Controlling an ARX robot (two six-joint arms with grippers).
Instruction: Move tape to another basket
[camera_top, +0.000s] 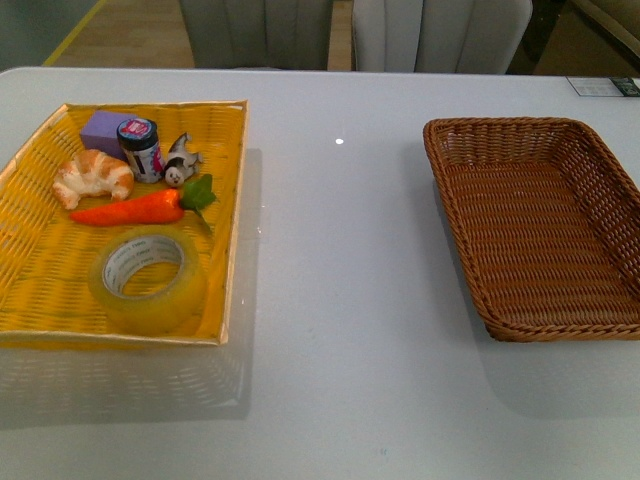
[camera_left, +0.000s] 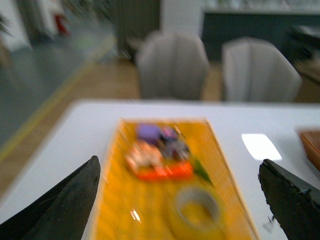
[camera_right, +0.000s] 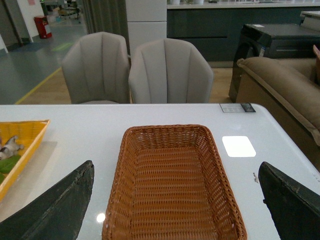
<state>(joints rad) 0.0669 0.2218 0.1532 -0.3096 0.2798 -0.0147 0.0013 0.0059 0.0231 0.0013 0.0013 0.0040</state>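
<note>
Tape (camera_top: 150, 300) lying flat in yellow tray (camera_top: 30, 290), near-right corner, left on tabletop (camera_top: 340, 300) — basket (camera_top: 540, 230) sitting well apart at right. Left gripper (camera_left: 179, 161), right gripper (camera_right: 175, 164) hanging spread wide.

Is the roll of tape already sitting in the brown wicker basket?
No, the basket holds nothing, and the tape lies in the yellow tray near the carrot.

The table (camera_top: 340, 330) before me is pale grey-white. The tape (camera_top: 165, 300) is translucent yellowish, its core white with small lettering. The tray (camera_top: 40, 290) is bright yellow weave with a pale rim. The carrot (camera_top: 130, 210) is orange with green leaves, the croissant (camera_top: 92, 177) golden-brown, the block (camera_top: 100, 128) purple. The basket (camera_top: 560, 328) is brown wicker weave. My fingers (camera_left: 65, 205) are black.
</note>
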